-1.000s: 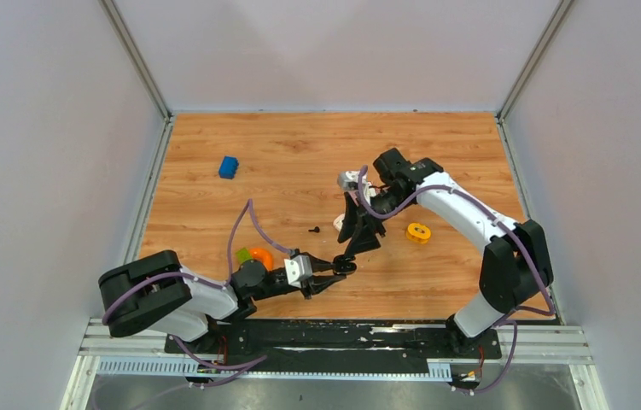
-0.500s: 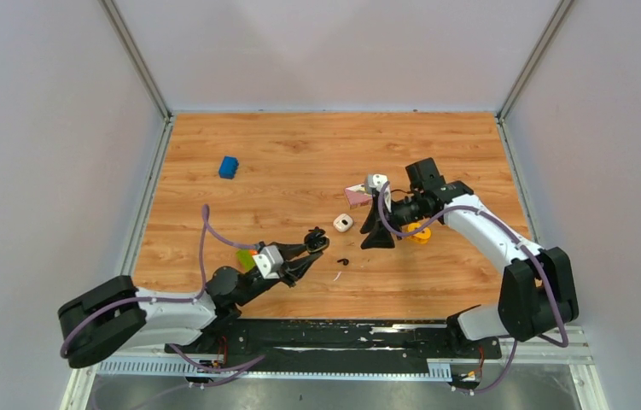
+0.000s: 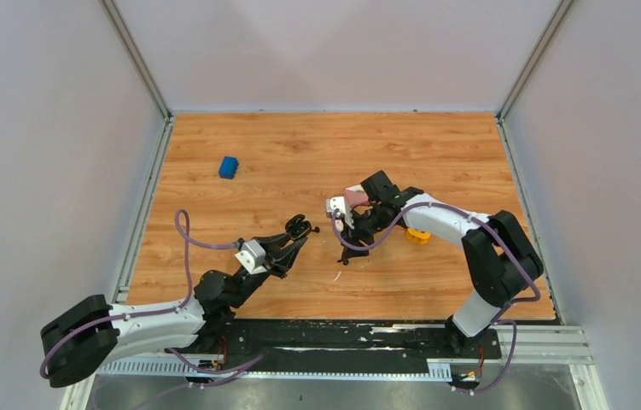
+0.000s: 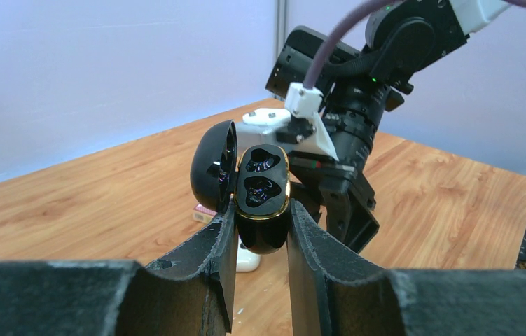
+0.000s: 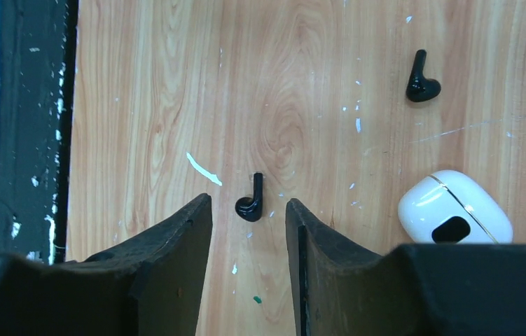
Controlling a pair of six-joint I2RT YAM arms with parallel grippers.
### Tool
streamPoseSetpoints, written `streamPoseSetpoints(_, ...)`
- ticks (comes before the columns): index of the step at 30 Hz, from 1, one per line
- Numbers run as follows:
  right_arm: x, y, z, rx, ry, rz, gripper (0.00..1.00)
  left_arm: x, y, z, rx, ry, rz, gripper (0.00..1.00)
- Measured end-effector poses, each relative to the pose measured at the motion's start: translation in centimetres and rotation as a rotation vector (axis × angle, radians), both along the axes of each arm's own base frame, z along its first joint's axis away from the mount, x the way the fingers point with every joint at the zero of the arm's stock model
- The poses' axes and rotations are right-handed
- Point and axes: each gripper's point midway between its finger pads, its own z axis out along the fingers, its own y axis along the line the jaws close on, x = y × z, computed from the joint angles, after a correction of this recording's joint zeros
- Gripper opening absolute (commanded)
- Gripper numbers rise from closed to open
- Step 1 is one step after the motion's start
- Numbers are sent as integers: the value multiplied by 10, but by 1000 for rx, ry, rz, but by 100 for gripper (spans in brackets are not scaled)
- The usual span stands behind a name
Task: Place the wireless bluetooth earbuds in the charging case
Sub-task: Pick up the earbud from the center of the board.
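Note:
My left gripper is shut on a black charging case with a gold rim. Its lid is open and both wells are empty. In the top view the left gripper holds the case above the table, left of centre. My right gripper is open and points down, and a black earbud lies on the wood between its fingertips. A second black earbud lies further off. In the top view the right gripper is at mid-table.
A white closed case lies beside my right finger and also shows in the left wrist view. A pink box and a yellow ring are near the right arm. A blue block is at the far left.
My right gripper has moved down over the near earbud. My left gripper has moved slightly left and farther away, still holding the open case.

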Motion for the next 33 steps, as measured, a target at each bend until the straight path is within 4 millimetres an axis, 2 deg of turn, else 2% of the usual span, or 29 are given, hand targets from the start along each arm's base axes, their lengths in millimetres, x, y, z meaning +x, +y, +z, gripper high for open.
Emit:
streamPoseSetpoints(8, 2, -1, -15, -57, -80, 54, 49, 3, 6, 3, -16, 5, 30, 0)
streamPoseSetpoints(14, -8, 5, -30, -136, -158, 135, 51, 5, 7, 1, -10, 13, 41, 0)
streamPoseSetpoints(19, -9, 7, -34, -167, -202, 168, 53, 5, 7, 1, -9, 15, 43, 0)
streamPoseSetpoints(28, -12, -7, -54, -249, -185, 192, 53, 5, 7, 0, -8, 15, 43, 0)
streamPoseSetpoints(33, -14, -7, -56, -257, -194, 210, 48, 5, 7, 0, -8, 16, 43, 0)
